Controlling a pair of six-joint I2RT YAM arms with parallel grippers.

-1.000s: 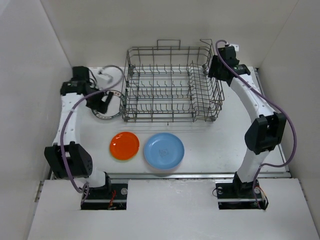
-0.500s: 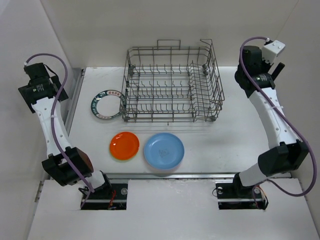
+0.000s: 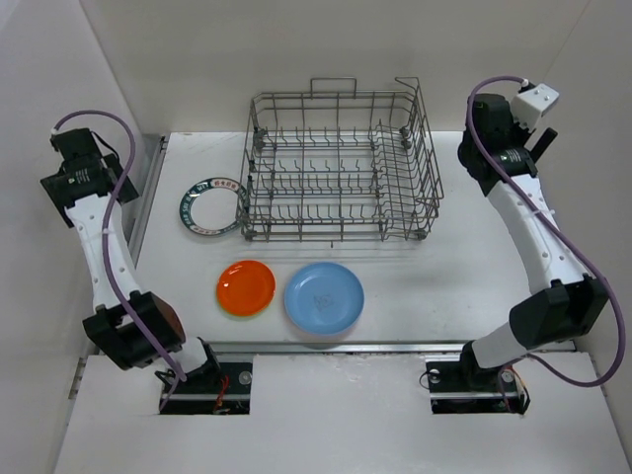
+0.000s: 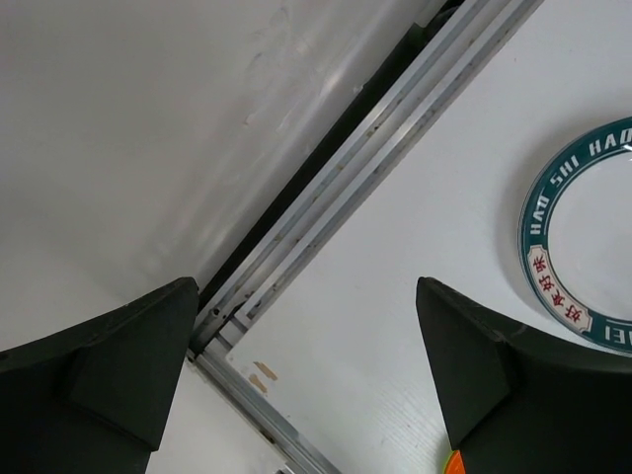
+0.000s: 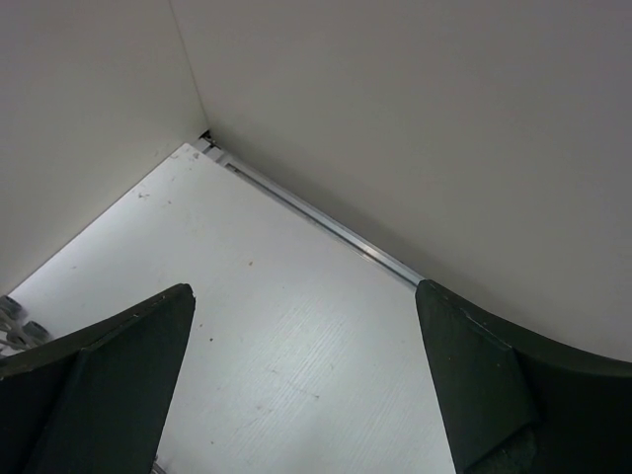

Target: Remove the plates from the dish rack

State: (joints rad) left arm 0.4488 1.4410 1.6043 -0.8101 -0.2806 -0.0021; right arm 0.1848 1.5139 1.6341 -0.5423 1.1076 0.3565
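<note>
The dish rack (image 3: 341,168), a big grey wire basket, stands at the back middle of the table, and no plate shows in it. Three plates lie flat on the table: a white teal-rim one (image 3: 211,208) left of the rack, an orange one (image 3: 246,287) and a light blue one (image 3: 324,297) in front. My left gripper (image 4: 306,336) hangs open and empty high over the table's left edge, with the teal-rim plate (image 4: 541,272) off to its right. My right gripper (image 5: 306,336) is open and empty above the back right corner.
White walls close in the table on the left, back and right. A metal rail (image 4: 326,217) runs along the left edge and another (image 5: 326,227) along the right edge. The left arm's wrist (image 3: 77,168) and the right arm's wrist (image 3: 509,123) are raised near the side walls.
Both arms have lifted away, the left from the teal-rim plate towards the left wall, the right from the rack's right end towards the right wall. Both grippers opened wider.
</note>
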